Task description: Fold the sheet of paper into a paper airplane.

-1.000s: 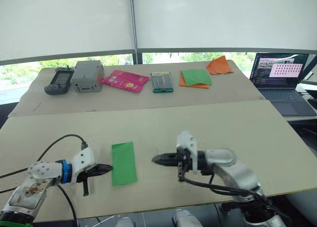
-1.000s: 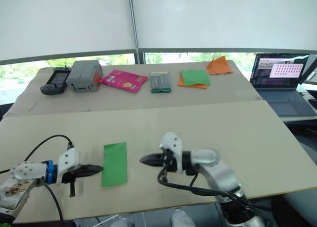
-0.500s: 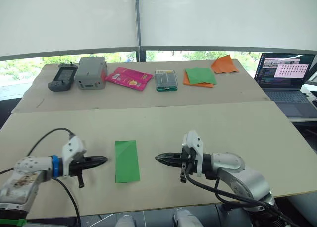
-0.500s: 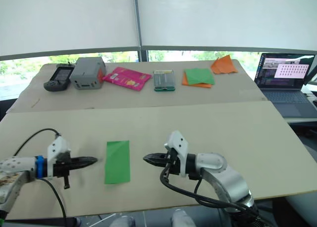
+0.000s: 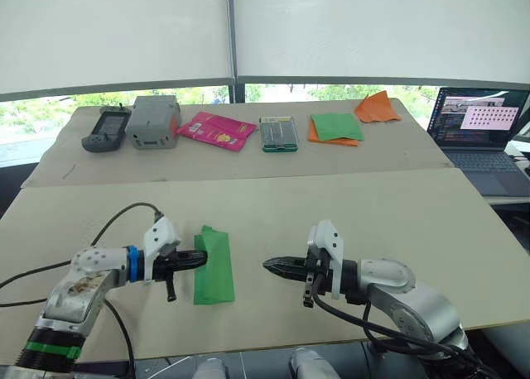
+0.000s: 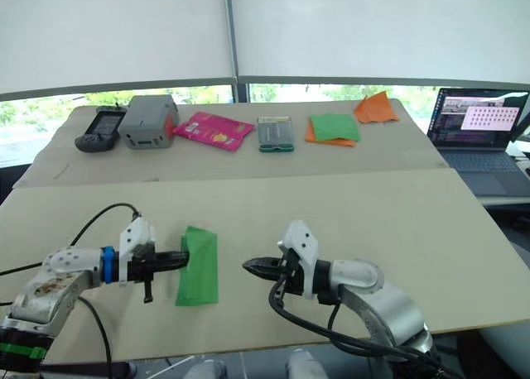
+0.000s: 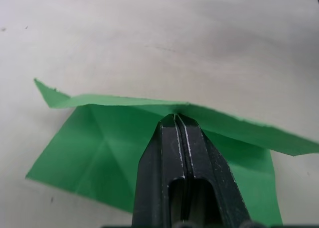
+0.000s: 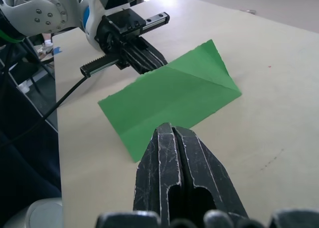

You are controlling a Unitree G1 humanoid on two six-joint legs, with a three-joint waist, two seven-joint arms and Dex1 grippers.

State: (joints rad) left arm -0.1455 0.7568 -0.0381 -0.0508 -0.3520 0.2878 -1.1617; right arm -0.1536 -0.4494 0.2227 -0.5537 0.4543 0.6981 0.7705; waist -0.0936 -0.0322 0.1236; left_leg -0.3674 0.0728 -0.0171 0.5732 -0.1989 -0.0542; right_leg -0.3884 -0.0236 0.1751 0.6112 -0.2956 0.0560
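Note:
The sheet of paper (image 5: 217, 271) is a bright green narrow rectangle with creases, lying near the front of the near table (image 5: 373, 213). My left gripper (image 5: 201, 261) is shut, and its tips are pushed against the paper's left edge. In the left wrist view the fingertips (image 7: 177, 119) sit over the lower layer, and a flap (image 7: 234, 131) stands up beyond them. My right gripper (image 5: 269, 266) is shut and empty, a short way to the right of the paper and apart from it. In the right wrist view it points at the paper (image 8: 174, 96).
The far table holds a handheld device (image 5: 103, 132), a grey box (image 5: 153, 122), a pink packet (image 5: 215, 131), a green-rimmed case (image 5: 278, 134), a green sheet stacked on an orange sheet (image 5: 335, 128) and crumpled orange paper (image 5: 377, 107). A laptop (image 5: 480, 131) stands at the right.
My left gripper moved right, from clear of the paper up to its left edge. That edge and the far left corner have lifted. The right gripper has stayed about where it was.

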